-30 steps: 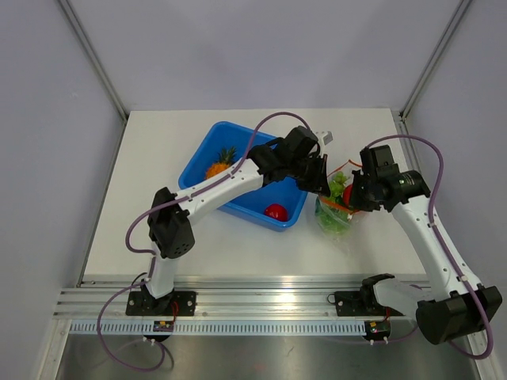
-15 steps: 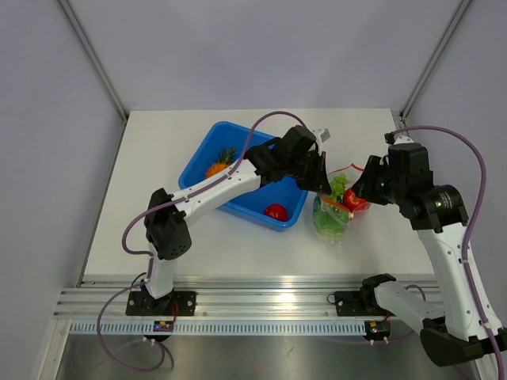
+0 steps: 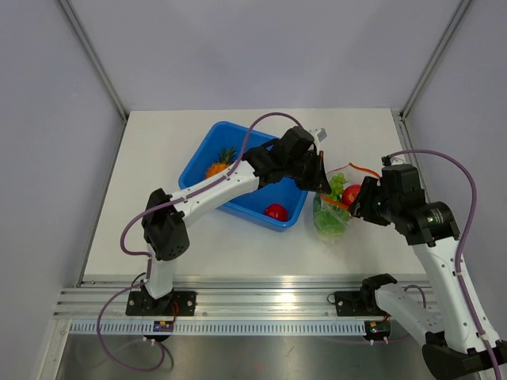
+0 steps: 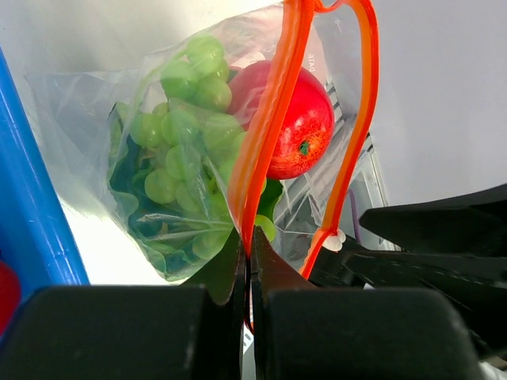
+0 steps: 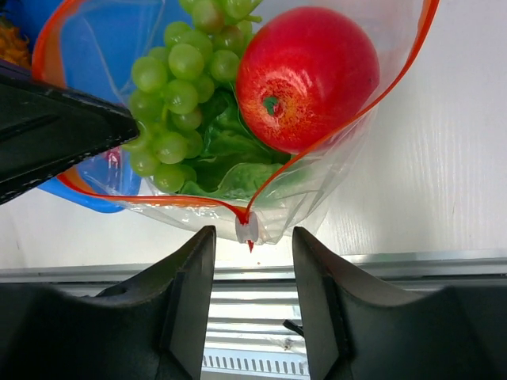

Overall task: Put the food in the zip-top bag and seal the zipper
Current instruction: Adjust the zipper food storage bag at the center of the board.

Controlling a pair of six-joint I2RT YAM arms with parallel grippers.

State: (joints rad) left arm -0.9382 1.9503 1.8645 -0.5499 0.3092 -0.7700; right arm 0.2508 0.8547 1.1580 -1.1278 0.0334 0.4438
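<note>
The clear zip-top bag [image 3: 329, 222] hangs open beside the blue tub, holding green grapes [image 5: 178, 87], a leafy cabbage [image 5: 226, 154] and a round red fruit [image 5: 305, 75]. My left gripper [image 3: 321, 184] is shut on one side of the orange-red zipper [image 4: 277, 87], its jaws pressed flat on the strip, and holds the mouth up. My right gripper [image 5: 253, 237] is open just below the bag's near corner. The zipper's white slider [image 5: 247, 228] sits between its fingertips [image 5: 198, 261] without touching them. An orange-yellow pineapple [image 3: 220, 165] and another red fruit [image 3: 276, 212] lie in the tub.
The blue rectangular tub [image 3: 202, 150] stands on the white table left of the bag, under my left arm. A metal rail [image 3: 253, 305] runs along the table's near edge. White walls close in the back and both sides.
My right gripper has opened and has drawn back to the bag's near corner. The left gripper has kept its hold on the zipper.
</note>
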